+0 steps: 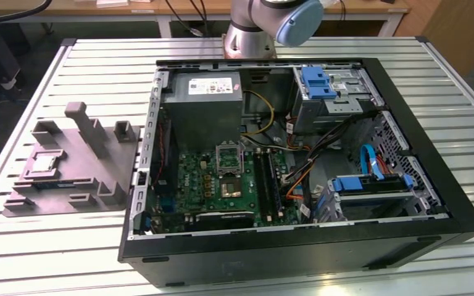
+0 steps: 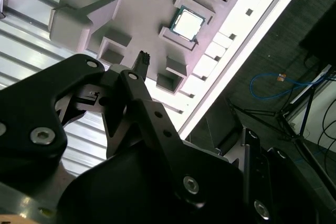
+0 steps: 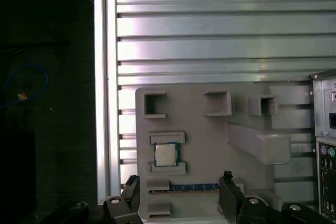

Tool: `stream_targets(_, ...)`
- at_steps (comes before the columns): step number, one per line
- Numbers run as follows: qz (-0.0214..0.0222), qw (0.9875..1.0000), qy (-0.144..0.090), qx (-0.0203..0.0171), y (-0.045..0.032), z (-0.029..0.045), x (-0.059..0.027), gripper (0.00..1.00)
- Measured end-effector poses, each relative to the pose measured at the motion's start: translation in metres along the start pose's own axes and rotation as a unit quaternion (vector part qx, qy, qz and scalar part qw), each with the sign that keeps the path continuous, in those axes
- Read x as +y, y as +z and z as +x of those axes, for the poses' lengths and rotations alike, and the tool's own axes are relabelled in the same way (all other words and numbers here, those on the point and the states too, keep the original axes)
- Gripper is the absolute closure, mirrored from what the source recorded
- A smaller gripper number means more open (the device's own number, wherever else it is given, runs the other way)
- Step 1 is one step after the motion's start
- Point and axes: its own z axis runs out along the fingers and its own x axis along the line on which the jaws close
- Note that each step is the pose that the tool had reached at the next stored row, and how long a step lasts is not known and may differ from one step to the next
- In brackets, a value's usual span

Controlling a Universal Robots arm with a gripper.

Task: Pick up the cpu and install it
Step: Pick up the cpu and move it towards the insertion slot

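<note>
One cpu point(image 3: 165, 155) seated in grey holder point(image 3: 210, 140) recess.

The hand point(image 3: 180, 178) seems partly cropped by the edge.

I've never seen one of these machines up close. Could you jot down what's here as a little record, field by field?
Setting: slatted metal table carrying an open computer case
Part to move: cpu, lying flat in a recess of the grey holder, which sits at the exterior view's left of the case
Grasping part: pincer, open, above the holder near the cpu, holding nothing
Progress: cpu not yet picked up
</note>
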Motion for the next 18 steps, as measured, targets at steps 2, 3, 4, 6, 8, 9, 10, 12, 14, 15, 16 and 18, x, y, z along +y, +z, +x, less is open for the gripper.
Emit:
stream_targets(2,0.0,1.0,0.0,0.0,0.0037,0.0001,-0.0002,0.29)
stream_targets(3,0.0,1.0,0.0,0.0,0.0038,0.0001,-0.0002,0.29)
stream_targets(4,0.0,1.0,0.0,0.0,0.0039,0.0001,-0.0002,0.29)
stream_targets(6,0.0,1.0,0.0,0.0001,0.0045,0.0001,-0.0003,0.29)
stream_targets(8,0.0,1.0,0.0,0.0003,0.0051,0.0001,-0.0005,0.29)
stream_targets(9,0.0,1.0,0.0,0.0005,0.0056,0.0001,-0.0006,0.29)
stream_targets(10,0.0,1.0,0.0,0.001,0.006,0.0,-0.0009,0.29)
stream_targets(12,0.0001,1.0,0.0,0.0026,0.0068,0.0001,-0.0014,0.29)
stream_targets(14,0.0002,1.0,0.0,0.0037,0.0075,0.0001,-0.0017,0.29)
stream_targets(15,0.0002,1.0,0.0,0.0042,0.0077,0.0001,-0.0018,0.29)
stream_targets(16,0.0003,1.0,0.0,0.0043,0.0079,0.0001,-0.0019,0.29)
stream_targets(18,0.0002,1.0,0.0,0.0043,0.0083,0.0001,-0.002,0.29)
